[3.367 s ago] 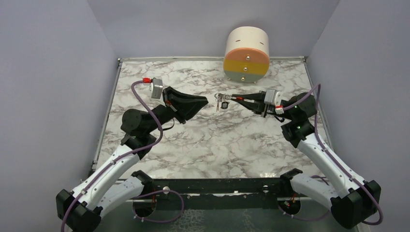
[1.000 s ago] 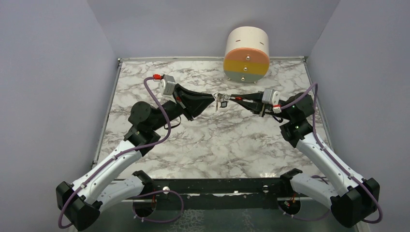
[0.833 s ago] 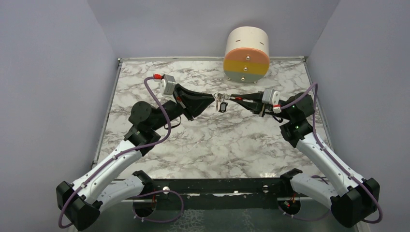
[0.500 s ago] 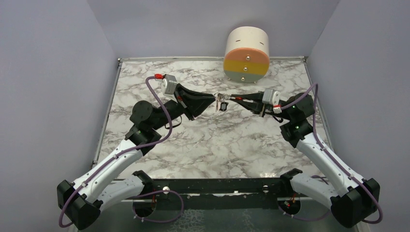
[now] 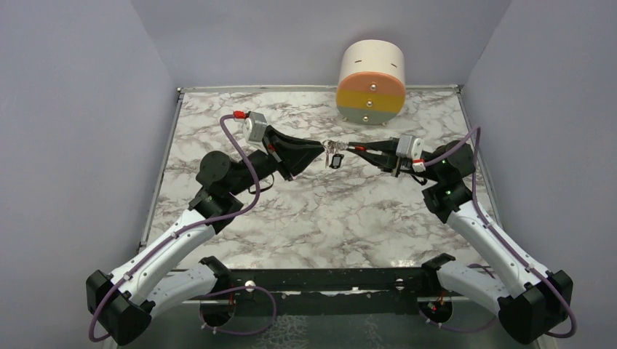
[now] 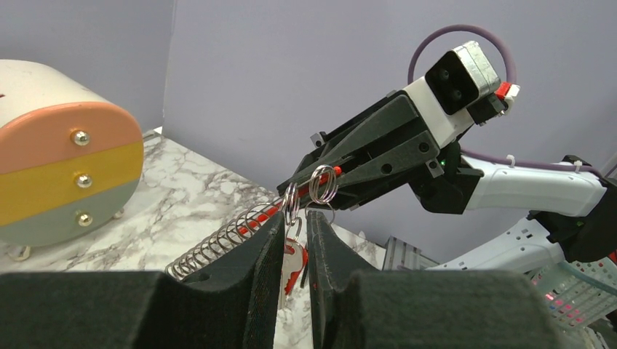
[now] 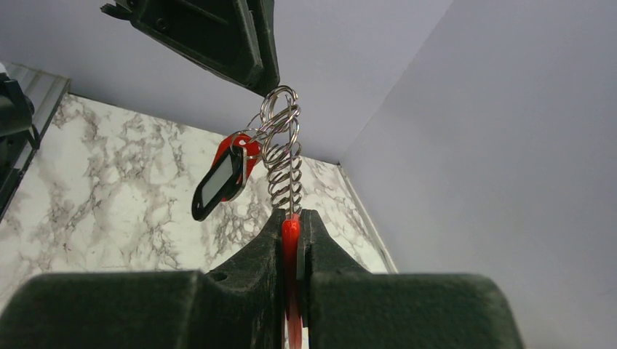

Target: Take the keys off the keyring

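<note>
My right gripper (image 5: 354,147) is shut on the red clip (image 7: 290,240) of the keyring and holds it in the air over the back middle of the table. A silver coil (image 7: 285,178) runs from the clip to thin metal rings (image 7: 280,109). From the rings hang the red-headed key (image 7: 246,147) and a dark-headed piece (image 7: 218,178). My left gripper (image 5: 321,148) meets the rings from the left. In the left wrist view its jaws (image 6: 295,218) stand a narrow gap apart around one ring (image 6: 291,203), with the red key (image 6: 295,263) hanging behind the gap.
A round cream drawer unit (image 5: 371,80) with orange, yellow and grey fronts stands at the back of the marble table (image 5: 327,218). Purple walls close in the left, right and back sides. Both arms reach inward and nearly meet.
My left gripper has moved right from open space to the rings and stayed there for the last second. The hanging keys swung slightly. The right gripper has held its place.
</note>
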Tool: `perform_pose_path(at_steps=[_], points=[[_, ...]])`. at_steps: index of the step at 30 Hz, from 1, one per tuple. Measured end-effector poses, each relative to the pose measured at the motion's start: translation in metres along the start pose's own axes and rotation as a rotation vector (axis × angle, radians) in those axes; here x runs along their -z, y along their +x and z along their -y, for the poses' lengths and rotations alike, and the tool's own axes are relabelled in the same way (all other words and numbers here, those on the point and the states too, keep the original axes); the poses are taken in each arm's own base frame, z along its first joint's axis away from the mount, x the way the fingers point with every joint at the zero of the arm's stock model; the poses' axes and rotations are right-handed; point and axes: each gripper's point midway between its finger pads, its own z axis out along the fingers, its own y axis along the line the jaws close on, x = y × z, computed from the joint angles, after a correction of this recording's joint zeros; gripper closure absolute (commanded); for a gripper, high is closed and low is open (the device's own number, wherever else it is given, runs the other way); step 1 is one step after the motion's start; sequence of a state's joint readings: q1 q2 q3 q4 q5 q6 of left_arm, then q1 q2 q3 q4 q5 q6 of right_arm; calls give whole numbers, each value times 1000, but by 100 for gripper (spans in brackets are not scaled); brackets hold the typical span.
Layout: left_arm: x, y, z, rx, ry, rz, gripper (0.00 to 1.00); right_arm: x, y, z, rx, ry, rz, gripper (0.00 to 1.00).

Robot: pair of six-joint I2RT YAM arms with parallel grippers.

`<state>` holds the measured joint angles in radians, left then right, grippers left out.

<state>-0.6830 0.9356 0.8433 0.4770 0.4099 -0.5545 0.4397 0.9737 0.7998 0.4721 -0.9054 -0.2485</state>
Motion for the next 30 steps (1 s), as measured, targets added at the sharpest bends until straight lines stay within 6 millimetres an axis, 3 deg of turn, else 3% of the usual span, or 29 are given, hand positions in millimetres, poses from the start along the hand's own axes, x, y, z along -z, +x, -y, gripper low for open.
perform_pose_path(at_steps=[30], points=[[-3,6,-5,13,-7,-13,80,-2,-2,-3,-1,-10,8,98]])
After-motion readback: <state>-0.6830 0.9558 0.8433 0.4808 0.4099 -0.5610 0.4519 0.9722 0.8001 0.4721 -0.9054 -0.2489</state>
